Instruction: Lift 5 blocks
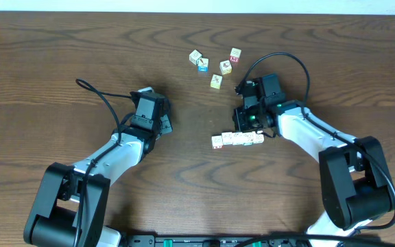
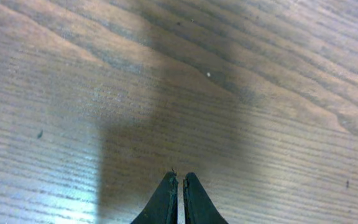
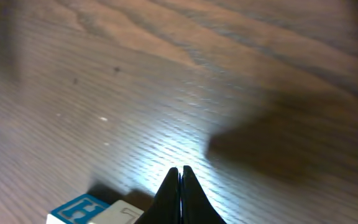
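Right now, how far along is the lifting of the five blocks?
Done: what looks like five small cream wooden cubes lie lined up in a row on the brown wooden table. In hand: nothing; the left tool and right tool are both shut and empty. Left: the whole lift, probably by squeezing the row from both ends.

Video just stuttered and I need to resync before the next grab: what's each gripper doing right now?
Left gripper: jaws closed, holding nothing.
Right gripper: jaws closed, holding nothing.
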`<state>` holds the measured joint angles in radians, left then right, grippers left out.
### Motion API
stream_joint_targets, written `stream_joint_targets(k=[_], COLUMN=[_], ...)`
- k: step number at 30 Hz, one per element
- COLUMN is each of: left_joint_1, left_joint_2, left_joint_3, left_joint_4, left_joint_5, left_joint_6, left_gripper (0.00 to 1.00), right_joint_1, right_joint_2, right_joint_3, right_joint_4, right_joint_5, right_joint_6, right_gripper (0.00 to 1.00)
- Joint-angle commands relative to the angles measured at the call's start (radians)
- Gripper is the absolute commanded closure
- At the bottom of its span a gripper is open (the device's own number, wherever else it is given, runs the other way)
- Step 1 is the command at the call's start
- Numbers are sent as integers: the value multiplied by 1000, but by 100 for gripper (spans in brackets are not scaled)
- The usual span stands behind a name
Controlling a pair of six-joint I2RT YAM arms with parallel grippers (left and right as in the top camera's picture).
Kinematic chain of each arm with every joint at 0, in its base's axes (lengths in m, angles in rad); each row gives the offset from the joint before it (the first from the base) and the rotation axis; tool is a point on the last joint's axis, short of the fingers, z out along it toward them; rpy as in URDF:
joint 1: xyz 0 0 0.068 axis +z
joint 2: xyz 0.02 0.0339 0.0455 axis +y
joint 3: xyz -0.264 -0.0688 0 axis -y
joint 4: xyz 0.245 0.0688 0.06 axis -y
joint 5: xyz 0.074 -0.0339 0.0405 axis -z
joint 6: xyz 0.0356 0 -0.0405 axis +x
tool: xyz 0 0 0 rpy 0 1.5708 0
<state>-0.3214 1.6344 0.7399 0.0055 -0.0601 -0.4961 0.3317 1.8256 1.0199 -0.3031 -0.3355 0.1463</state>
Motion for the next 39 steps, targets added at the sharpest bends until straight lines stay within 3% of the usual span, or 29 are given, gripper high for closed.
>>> stream_joint_targets(k=[1, 39], left_joint_1=[6, 6], left_joint_2=[11, 11], left_joint_3=[-6, -6], left_joint_4=[-18, -28], left_joint_5=[6, 6], left_joint_6=[14, 18], left_gripper=[93, 93], right_joint_1=[11, 63], right_joint_2=[7, 7], right_joint_3=[16, 16], right_joint_4=[16, -99], right_joint_5=[13, -6], right_joint_6=[28, 23], right_gripper=[99, 99])
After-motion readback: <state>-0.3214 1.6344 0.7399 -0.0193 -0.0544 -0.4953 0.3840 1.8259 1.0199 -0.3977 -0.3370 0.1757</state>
